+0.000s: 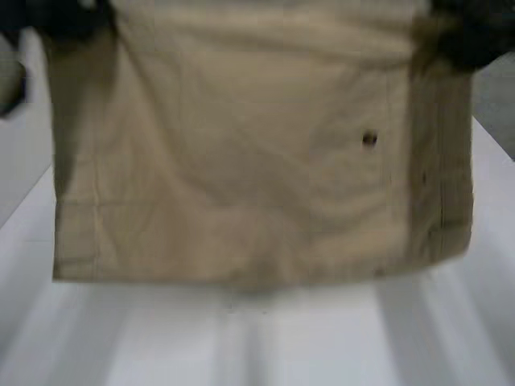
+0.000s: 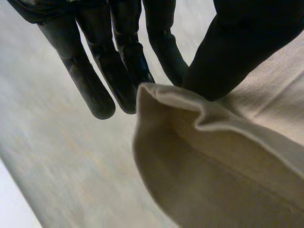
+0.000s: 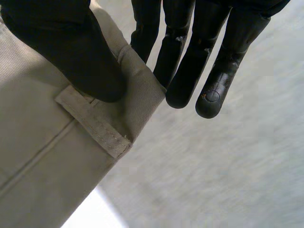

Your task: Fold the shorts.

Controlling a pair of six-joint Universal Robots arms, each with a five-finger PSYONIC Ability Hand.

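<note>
Since the shorts (image 1: 241, 161) are hanging full-width in front of the head camera right now, you get a decent read on the fabric. It's a tan woven cotton twill by the look of it, light but with a bit of body. It drapes flat with soft creases rather than going all floppy, so I'd expect it to hold a fold line pretty well once it's laid down. It doesn't look slippery, and nothing about it is fragile.

Each top corner is held by one hand, with the bottom hem low over the white surface (image 1: 265, 346). I can't tell if the hem actually touches it.

The left hand (image 2: 118, 66) pinches a rolled edge of the cloth between its thumb and the straight fingers (image 2: 95, 90) behind it. The fingers sit close side by side, not curled.

The right hand (image 3: 190, 61) does the same at its corner. Its thumb presses the waistband right next to a belt loop (image 3: 92, 121), with the fingers straight behind the cloth.

Those thick seamed edges are the spots I'd grab, since doubled cloth gives the pinch something to bite on. The small dark button (image 1: 369, 139) and the stitched side panel make that side a bit stiffer, so my guess is it'll resist creasing more there.
</note>
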